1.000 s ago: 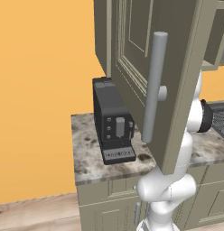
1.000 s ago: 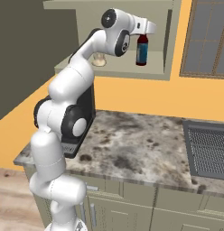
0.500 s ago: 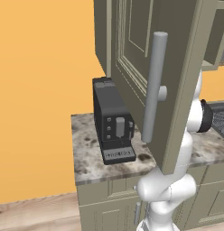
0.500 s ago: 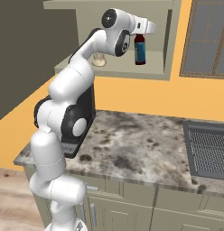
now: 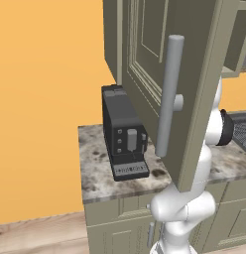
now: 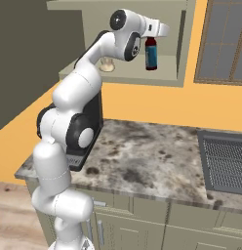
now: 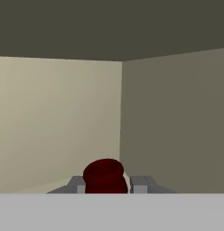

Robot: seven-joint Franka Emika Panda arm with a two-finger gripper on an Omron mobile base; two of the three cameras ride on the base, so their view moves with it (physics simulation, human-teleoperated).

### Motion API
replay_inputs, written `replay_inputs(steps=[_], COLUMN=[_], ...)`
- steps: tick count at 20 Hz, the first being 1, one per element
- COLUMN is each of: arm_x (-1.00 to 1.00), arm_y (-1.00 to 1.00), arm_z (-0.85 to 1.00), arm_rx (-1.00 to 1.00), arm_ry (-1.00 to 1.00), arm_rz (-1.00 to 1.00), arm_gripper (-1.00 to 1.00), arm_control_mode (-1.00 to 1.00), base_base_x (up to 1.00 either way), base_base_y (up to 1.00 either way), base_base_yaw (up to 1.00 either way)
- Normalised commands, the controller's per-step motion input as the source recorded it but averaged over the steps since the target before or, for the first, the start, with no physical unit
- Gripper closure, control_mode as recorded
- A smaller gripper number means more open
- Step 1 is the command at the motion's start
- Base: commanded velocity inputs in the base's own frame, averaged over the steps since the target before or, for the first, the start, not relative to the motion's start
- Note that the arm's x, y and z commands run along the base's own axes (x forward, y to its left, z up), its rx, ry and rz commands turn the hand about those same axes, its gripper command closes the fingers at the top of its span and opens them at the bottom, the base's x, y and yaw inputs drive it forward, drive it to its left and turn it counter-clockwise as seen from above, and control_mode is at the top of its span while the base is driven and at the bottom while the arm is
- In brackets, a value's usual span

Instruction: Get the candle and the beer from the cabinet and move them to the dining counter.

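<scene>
1. Left base view: cabinet [image 5: 194, 74] door swung open, coffee machine [image 5: 124, 133] on wall counter [image 5: 95, 171].
2. Right base view: gripper [image 6: 151, 37] clamped on beer [image 6: 151, 54] neck inside cabinet; candle [image 6: 108, 66] further left on shelf.
3. Hand view: red cap [image 7: 104, 175] pinched between fingertips [image 7: 139, 183].

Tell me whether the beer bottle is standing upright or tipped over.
Upright. In the right base view the beer bottle stands on the cabinet shelf, neck straight up, with the gripper shut around its neck.

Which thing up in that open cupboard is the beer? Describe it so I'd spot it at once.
Look inside the open cabinet above the marble counter. The beer stands on its shelf, right of the candle, gripper shut at its top. It is dark, tall and red-capped; the candle is pale and squat.
</scene>
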Motion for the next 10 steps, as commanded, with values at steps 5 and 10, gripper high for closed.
replay_inputs(steps=[5, 10], arm_x=[-0.1, -0.54], arm_y=[-0.01, 0.0], arm_z=[0.0, -0.04], arm_rx=[0.0, 0.0], arm_ry=[0.0, 0.0], arm_rz=[0.0, 0.0], arm_gripper=[1.0, 1.0], arm_control_mode=[-1.0, -1.0], base_base_x=[0.0, 0.0], base_base_y=[0.0, 0.0], base_base_yaw=[0.0, 0.0])
